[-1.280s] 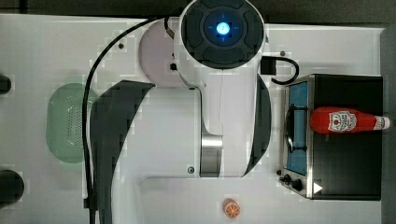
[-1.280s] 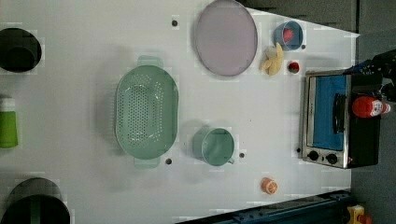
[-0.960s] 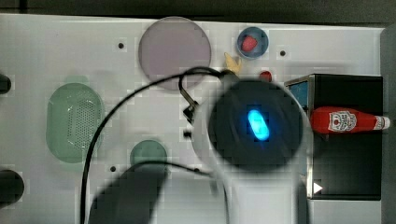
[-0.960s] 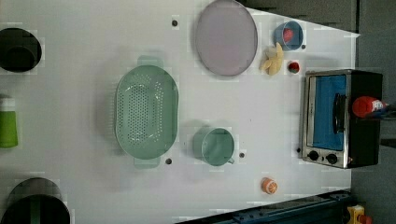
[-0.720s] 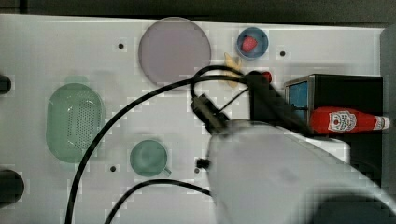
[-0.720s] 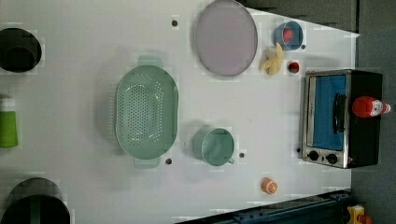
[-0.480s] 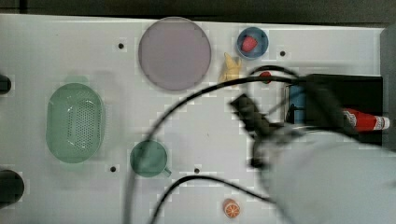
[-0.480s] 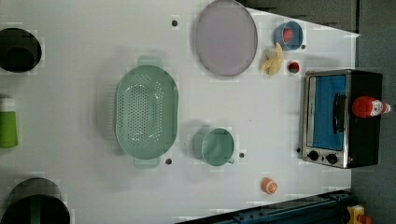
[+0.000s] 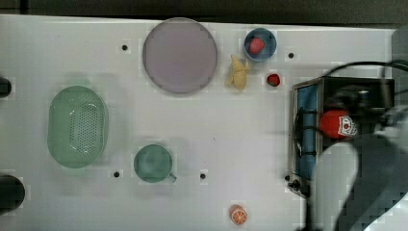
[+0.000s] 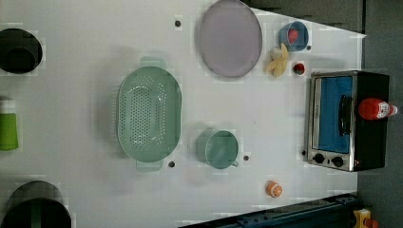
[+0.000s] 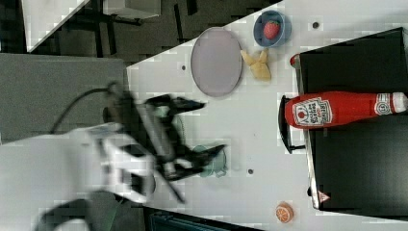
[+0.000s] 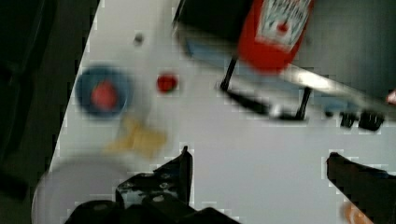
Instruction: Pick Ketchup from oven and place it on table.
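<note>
The ketchup [image 11: 344, 109] is seen lying on the roof of the oven [image 11: 356, 159], at the middle right of the right view; its white cap is directed toward the right view's right edge. In the left view the ketchup [image 10: 375, 108] is found at the right edge of the frame, on the black top of the oven [image 10: 349, 118], above the blue glass door and black handle. The oven is set on the desk [image 10: 71, 71], at the right end of the left view.

The end effector [image 12: 259, 170] is shown released in the wrist view, its 2 fingers [image 12: 180, 170] held wide apart over bare desk, grasping nothing. In the right view the end effector [image 11: 207, 127] is placed at the middle left of the frame, well apart from the ketchup.

Near the oven, 1 small red fruit [image 10: 298, 68], a yellow piece [image 10: 278, 60] and a blue bowl [image 10: 293, 35] are seen in the upper right of the left view. A purple plate [image 10: 230, 37], a green colander [image 10: 148, 118], a green cup [image 10: 218, 148] and an orange slice [image 10: 273, 189] are spread across the desk.
</note>
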